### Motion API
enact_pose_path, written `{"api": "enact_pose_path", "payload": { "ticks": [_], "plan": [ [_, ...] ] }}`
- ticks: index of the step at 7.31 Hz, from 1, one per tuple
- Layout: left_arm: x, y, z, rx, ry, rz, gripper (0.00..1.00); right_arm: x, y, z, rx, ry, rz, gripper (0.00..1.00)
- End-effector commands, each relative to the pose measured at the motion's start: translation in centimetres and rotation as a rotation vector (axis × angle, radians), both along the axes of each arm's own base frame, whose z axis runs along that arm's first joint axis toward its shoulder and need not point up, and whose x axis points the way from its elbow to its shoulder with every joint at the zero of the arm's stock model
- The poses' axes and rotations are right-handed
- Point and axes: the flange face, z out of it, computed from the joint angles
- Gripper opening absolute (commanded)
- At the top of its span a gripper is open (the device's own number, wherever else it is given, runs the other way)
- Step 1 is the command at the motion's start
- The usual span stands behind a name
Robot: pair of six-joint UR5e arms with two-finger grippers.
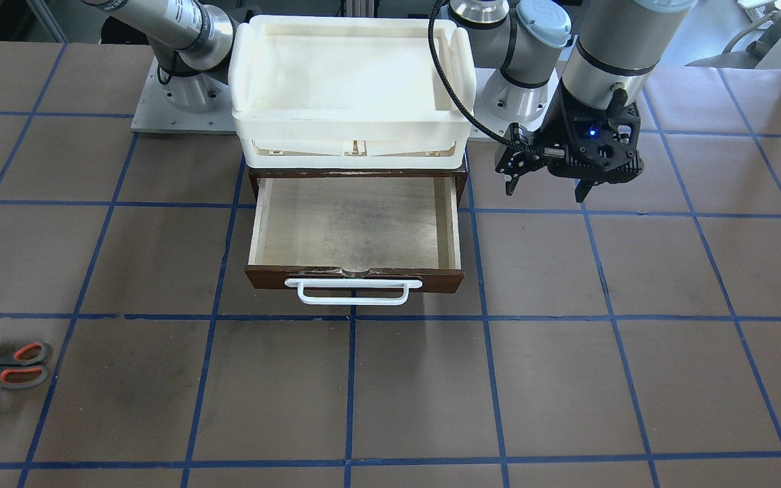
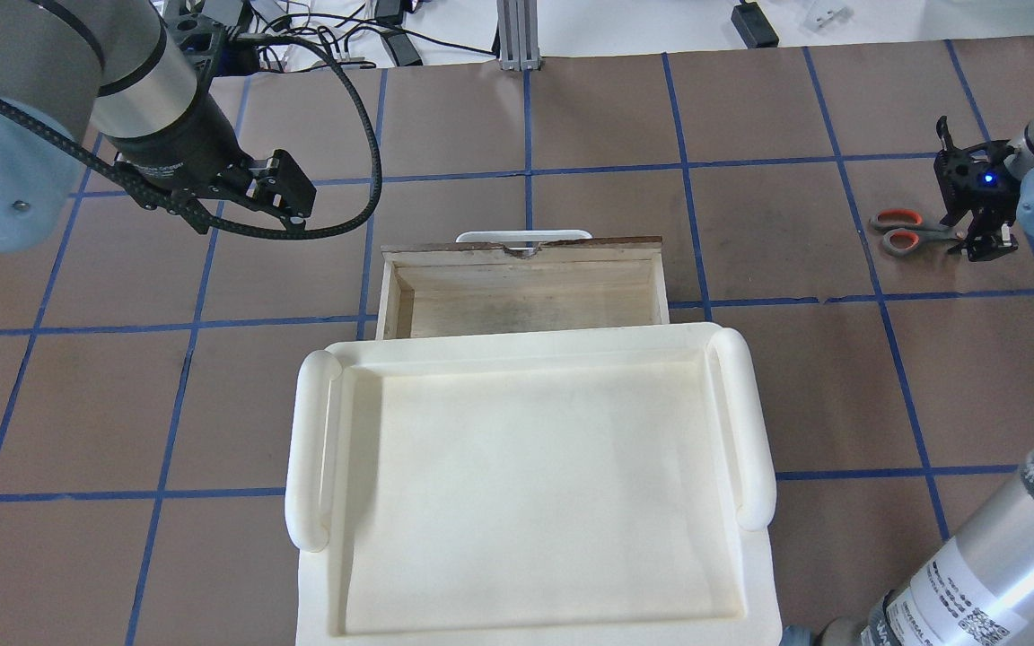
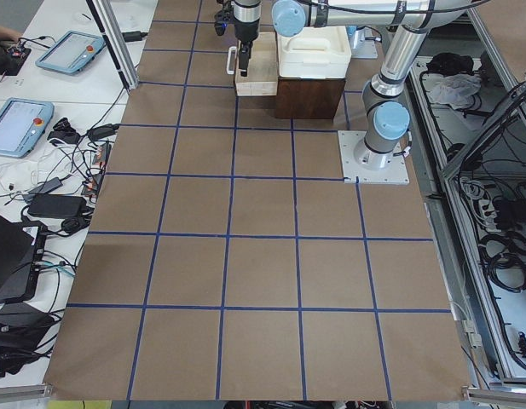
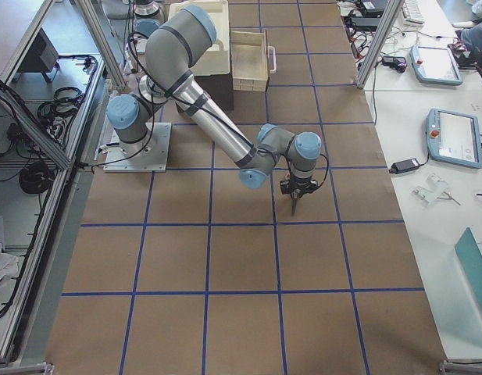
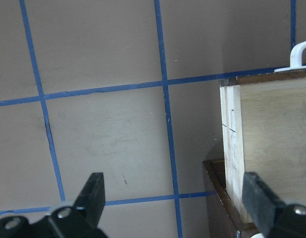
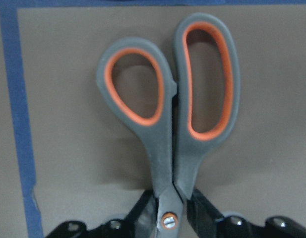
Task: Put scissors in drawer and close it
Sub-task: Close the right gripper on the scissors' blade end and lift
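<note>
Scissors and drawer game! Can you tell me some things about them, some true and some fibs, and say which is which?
1. The drawer is pulled open with nothing inside. True.
2. The scissors are already in the drawer. False: they lie on the table, far off to one side.
3. The left claw is gripping the drawer's white handle. False: it hangs open beside the drawer and holds nothing.
4. A white tray sits on top of the brown box that the drawer slides out of. True.
5. The right claw is closing around the scissors near their screw. True.
</note>
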Motion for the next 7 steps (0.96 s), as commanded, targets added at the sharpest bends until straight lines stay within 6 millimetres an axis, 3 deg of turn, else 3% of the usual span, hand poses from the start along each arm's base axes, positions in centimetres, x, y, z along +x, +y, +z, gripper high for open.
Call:
{"api": "enact_pose_path", "payload": {
  "ticks": [1,3,5,6,7],
  "plan": [
    [0.0,0.1,0.1,-0.002,0.000,0.000,1.00,0.0,0.0,0.4,-0.003,0.002,0.000,0.18],
    [0.0,0.1,0.1,-0.004,0.001,0.001,1.00,0.0,0.1,2.2,-0.018,0.013,0.000,0.15],
    [0.0,0.1,0.2,-0.004,0.000,-0.002,1.00,1.0,1.0,6.6,-0.013,0.009,0.005,0.12],
    [0.0,0.1,0.1,-0.002,0.000,-0.001,1.00,2.4,1.8,9.8,-0.006,0.003,0.017,0.12],
    [0.0,0.0,0.0,-0.001,0.001,0.001,1.00,7.7,1.8,13.1,0.008,-0.001,0.105,0.12]
  ]
}}
